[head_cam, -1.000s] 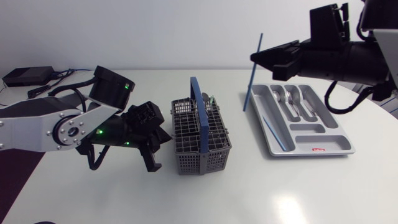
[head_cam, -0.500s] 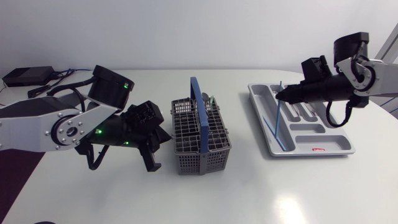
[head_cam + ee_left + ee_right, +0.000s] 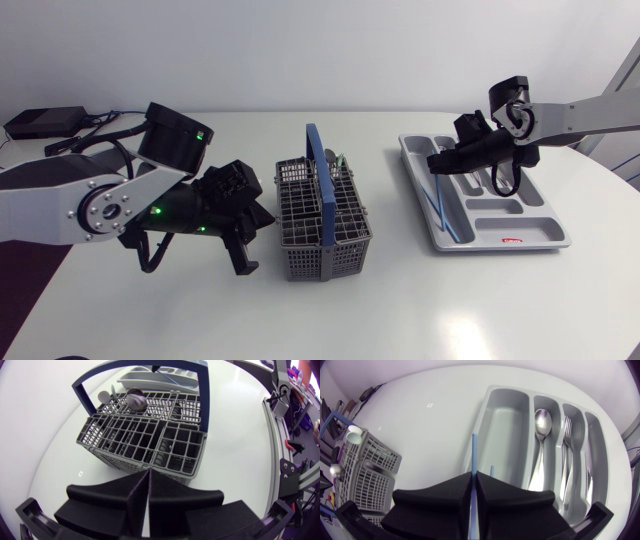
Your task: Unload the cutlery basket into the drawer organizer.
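White tabletop (image 3: 330, 320) under both arms. Nearest, left gripper (image 3: 149, 472), fingers pressed together on nothing, low over the table and just beside the grey cutlery basket (image 3: 325, 215) with its blue handle (image 3: 316, 170). 2 round-headed utensils (image 3: 136, 399) upright in the cells farthest from that gripper. Farther right, well apart, grey drawer organizer (image 3: 545, 232) with 1 spoon (image 3: 542, 420) and forks (image 3: 568, 435) in neighbouring slots. Over its widest slot, right gripper (image 3: 472, 476) pinching a thin blue straw (image 3: 473, 450), sticking out ahead of the fingers by the slot's outer wall. 1 more blue stick (image 3: 450, 225) lying in that slot.
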{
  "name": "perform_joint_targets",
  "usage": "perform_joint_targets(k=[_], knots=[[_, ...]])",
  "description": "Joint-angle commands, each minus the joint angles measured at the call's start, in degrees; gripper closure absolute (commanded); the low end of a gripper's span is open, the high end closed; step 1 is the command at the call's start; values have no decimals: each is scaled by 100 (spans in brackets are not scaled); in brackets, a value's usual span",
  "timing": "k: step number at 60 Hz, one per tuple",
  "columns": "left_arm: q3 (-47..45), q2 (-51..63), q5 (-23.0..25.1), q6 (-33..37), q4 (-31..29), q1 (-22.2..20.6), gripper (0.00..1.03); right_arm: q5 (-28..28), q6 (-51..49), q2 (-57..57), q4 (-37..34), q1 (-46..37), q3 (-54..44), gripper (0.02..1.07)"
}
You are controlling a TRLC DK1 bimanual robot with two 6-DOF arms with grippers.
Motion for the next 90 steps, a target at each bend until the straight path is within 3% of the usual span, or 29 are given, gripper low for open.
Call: perform_joint_targets(k=[1, 6, 11, 19, 22, 34, 40, 53, 68, 72, 79, 90], knots=[[-12, -65, -42, -100, -59, -21, 86, 37, 132, 420, -181, -71, 296, 94], [50, 40, -42, -83, -50, 23, 86, 37, 150, 499, -234, -80, 357, 73], [102, 137, -42, -74, -50, 85, 86, 37, 141, 297, -208, -89, 260, 65], [41, 84, -42, -100, -76, 32, 86, 37, 132, -371, -164, -115, -12, 39], [41, 5, -42, -126, -173, -30, 86, -7, 123, -714, -155, -80, -161, 36], [15, -268, -42, -170, -657, -583, 86, -253, 264, -1048, -146, 500, -179, 36], [41, -250, 11, -65, -947, -654, 86, -271, 404, -767, -146, 773, 102, 36], [120, -311, 617, 348, -1711, -698, 86, -394, 659, -11, -102, 1230, 788, 37], [102, -48, 1022, 612, -2010, -1067, 86, -499, 905, 772, -102, 1625, 1623, 65], [129, 110, 1022, 612, -1957, -1102, 86, -526, 993, 991, -129, 1687, 1860, 66], [199, 409, 1030, 621, -1825, -1049, 86, -657, 1090, 1369, -234, 1757, 2291, 79], [278, 770, 1110, 612, -1544, -953, 86, -965, 1195, 1835, -489, 1827, 2871, 86]])
